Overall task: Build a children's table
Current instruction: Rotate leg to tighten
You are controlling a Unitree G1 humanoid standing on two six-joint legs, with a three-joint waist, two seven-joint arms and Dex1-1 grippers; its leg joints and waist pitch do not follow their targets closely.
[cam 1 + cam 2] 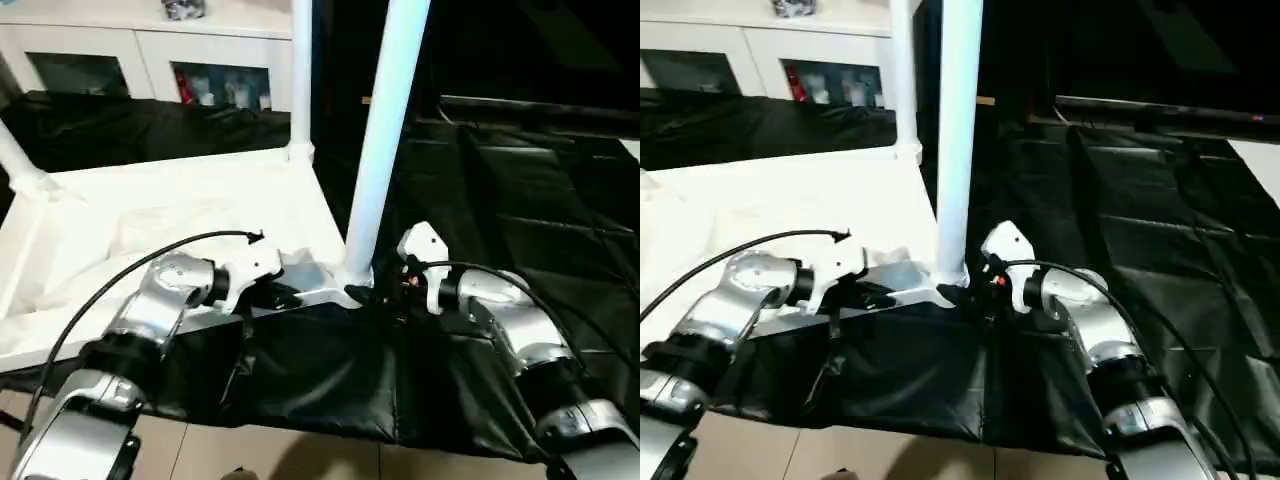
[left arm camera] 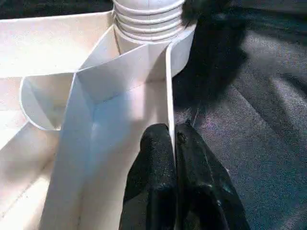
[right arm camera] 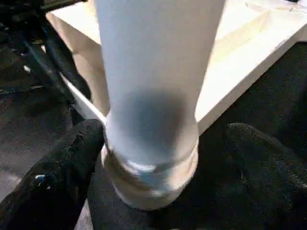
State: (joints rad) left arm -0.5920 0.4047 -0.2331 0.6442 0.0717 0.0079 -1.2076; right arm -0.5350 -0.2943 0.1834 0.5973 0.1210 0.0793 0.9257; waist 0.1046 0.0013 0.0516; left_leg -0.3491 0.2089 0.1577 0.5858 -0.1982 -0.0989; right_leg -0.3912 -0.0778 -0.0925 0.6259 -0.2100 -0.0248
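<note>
Seating a leg (image 1: 385,140) in the near corner socket (image 3: 151,175) of the upturned tabletop (image 1: 180,225), which lies on black sheeting (image 1: 330,375). Left tool (image 2: 173,143) is clamped on the tabletop's side wall at 9 o'clock of the socket; right tool (image 3: 158,187), fingers spread, straddles the leg's base at 3 o'clock. Next move likely calls for closing and twisting. No legible writing.

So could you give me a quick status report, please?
Left claw shut on tabletop rim. Right claw open around near leg base. Nothing in the way.
</note>
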